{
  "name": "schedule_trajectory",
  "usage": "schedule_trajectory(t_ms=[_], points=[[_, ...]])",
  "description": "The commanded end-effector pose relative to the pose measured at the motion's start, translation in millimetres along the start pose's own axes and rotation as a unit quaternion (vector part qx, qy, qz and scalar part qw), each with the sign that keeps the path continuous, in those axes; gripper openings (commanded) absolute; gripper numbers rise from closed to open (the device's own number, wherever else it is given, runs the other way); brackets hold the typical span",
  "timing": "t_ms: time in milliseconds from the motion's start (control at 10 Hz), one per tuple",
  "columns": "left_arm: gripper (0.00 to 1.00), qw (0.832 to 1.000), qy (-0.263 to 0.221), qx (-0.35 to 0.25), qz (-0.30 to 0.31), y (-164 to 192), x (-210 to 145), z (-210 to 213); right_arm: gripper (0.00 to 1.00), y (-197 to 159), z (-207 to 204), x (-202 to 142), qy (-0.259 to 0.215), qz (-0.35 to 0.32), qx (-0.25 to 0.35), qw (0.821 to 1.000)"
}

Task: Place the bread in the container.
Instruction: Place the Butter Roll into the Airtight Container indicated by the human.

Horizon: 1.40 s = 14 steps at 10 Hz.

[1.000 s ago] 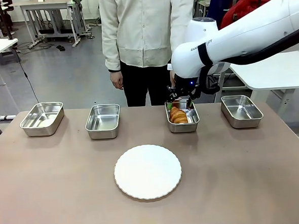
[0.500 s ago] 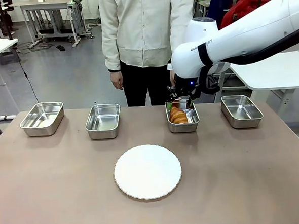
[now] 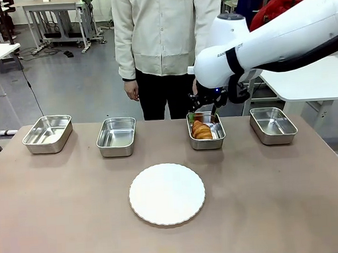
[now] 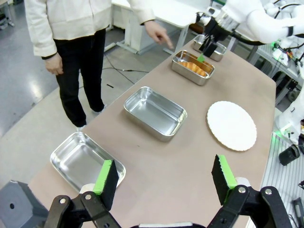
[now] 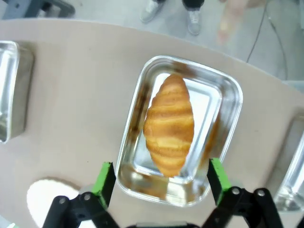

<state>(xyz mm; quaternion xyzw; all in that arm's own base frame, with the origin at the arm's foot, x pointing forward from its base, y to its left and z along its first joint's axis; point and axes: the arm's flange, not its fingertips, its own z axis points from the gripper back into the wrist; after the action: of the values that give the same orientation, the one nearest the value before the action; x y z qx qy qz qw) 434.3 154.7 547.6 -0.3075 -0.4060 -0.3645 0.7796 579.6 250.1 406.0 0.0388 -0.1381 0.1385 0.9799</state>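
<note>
We see the bread point(image 5: 169, 124) lying in the container point(image 5: 227, 102) near the table's point(image 3: 277, 200) far edge. Our right end effector point(image 5: 161, 176) hovers above it, released and empty; our left end effector point(image 4: 164, 175) is likewise spread wide.

The right tool point(image 3: 203, 108) hangs jaws apart over the container point(image 3: 206, 140) holding the bread point(image 3: 202, 130), blocking it from above. A white plate point(image 3: 167, 193) fills the table's point(image 3: 59, 213) middle; near corners lie bare.
</note>
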Motion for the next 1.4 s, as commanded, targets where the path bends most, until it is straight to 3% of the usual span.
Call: schedule_trajectory(t_ms=[0,300,700,1000,1100,1300], points=[[1.0,1.0,-0.005,-0.004,-0.008,-0.3,-0.4,1.6,1.0,-0.9,45.9,-71.9,-0.077,0.02,-0.028,0.996],[1.0,1.0,-0.005,-0.004,-0.008,-0.3,-0.4,1.6,1.0,-11.4,108.2,-151.2,-0.133,0.034,-0.033,0.99],[1.0,1.0,-0.005,-0.004,-0.008,-0.3,-0.4,1.6,1.0,-31.0,140.8,-226.2,-0.111,0.062,0.031,0.991],[1.0,1.0,-0.005,-0.004,-0.008,-0.3,-0.4,1.6,1.0,-37.1,139.8,-237.1,-0.102,0.055,0.035,0.993],[1.0,1.0,-0.005,-0.004,-0.008,-0.3,-0.4,1.6,1.0,-23.7,149.8,-211.5,-0.112,0.053,0.023,0.992],[1.0,1.0,-0.005,-0.004,-0.008,-0.3,-0.4,1.6,1.0,-23.7,149.8,-211.5,-0.112,0.053,0.023,0.992]])
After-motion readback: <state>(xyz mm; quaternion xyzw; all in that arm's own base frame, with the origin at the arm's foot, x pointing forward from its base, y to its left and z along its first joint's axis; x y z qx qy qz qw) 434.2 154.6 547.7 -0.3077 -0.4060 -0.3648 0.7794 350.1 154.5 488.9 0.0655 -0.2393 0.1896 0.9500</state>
